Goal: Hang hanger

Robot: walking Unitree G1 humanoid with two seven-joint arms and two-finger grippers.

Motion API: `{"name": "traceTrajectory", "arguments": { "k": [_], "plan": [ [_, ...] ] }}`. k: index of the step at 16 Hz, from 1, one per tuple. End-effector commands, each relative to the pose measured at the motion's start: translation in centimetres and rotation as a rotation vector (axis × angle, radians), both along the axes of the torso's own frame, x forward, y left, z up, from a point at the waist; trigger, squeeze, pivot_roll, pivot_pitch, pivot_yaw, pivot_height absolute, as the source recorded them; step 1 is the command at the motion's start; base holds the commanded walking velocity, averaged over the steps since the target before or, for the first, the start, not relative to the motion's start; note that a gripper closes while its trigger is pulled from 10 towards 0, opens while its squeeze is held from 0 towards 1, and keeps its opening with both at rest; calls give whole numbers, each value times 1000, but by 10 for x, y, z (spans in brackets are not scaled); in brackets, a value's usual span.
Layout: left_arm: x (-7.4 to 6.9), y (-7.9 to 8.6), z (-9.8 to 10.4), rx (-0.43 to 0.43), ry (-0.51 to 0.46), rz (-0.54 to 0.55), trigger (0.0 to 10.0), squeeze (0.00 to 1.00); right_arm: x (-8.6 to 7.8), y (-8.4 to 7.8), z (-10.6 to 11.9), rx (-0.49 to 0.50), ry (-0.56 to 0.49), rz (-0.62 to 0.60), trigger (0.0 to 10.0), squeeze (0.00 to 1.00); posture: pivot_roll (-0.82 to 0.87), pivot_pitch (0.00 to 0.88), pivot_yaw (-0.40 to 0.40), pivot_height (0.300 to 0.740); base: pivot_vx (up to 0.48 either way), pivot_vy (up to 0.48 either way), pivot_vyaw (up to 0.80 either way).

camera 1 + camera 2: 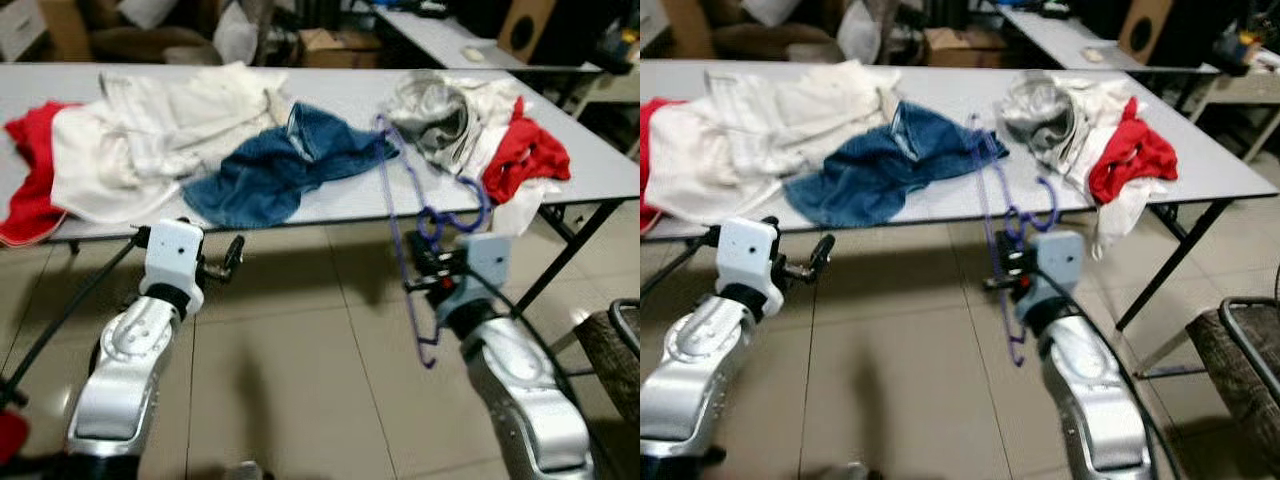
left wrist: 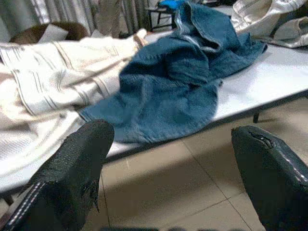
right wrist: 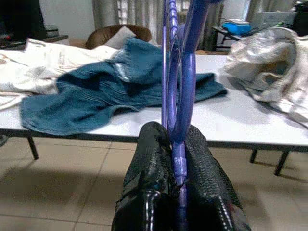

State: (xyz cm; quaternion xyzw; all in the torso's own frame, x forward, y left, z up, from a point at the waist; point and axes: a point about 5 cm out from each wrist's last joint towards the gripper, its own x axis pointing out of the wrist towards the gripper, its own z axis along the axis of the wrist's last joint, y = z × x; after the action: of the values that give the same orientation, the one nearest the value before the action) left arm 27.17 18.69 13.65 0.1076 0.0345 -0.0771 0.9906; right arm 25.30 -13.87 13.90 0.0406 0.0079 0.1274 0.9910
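Right gripper (image 1: 432,283) at lower right was clamped on a purple hanger (image 1: 402,200); left gripper (image 1: 232,255), lower left, hung open below the table (image 1: 350,95).

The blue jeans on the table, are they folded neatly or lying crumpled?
Crumpled. The blue jeans lie in a loose, wrinkled heap on the table, one edge overlapping the white clothes beside them.

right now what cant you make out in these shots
- Purple hanger: its hook, cut off by the top edge in the right wrist view; blurred in the eye views.
- Right tool: shut on the hanger; how much rod sits between the fingers is hidden by them.
- Garment type of the blue denim: crumpled.
- Red cloth: cut off by the left edge in the eye views.
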Motion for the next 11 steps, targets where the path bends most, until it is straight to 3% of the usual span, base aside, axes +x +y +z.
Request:
{"name": "traceTrajectory", "arguments": {
  "k": [1, 5, 6, 8, 11],
  "plan": [
    [2, -7, 2, -28, -9, -21, 10000, 0, 1, -12, -1, -7, 15, -49, 10000, 0, -99, 0, -23, 740, 0, 0, 0],
    [-2, -9, -4, -89, -1, -43, 10000, 0, -1, -14, -9, -50, 48, -32, 10000, 0, -106, 0, -39, 740, 131, 0, 0],
    [-2, -1, -6, -165, 7, 28, 10000, 1000, 0, -16, -10, -59, 49, -32, 10000, 0, -108, 0, -51, 740, 266, 0, 0],
    [-1, 1, -6, -169, 6, 52, 10000, 1000, 2, -17, -7, -50, 33, -31, 10000, 0, -110, 0, -54, 740, 133, 0, 0],
    [0, 2, -6, -111, -7, 49, 10000, 1000, 6, -17, -1, -36, 6, -1, 10000, 0, -99, 0, -50, 740, 80, 0, 0]
  ]
}}
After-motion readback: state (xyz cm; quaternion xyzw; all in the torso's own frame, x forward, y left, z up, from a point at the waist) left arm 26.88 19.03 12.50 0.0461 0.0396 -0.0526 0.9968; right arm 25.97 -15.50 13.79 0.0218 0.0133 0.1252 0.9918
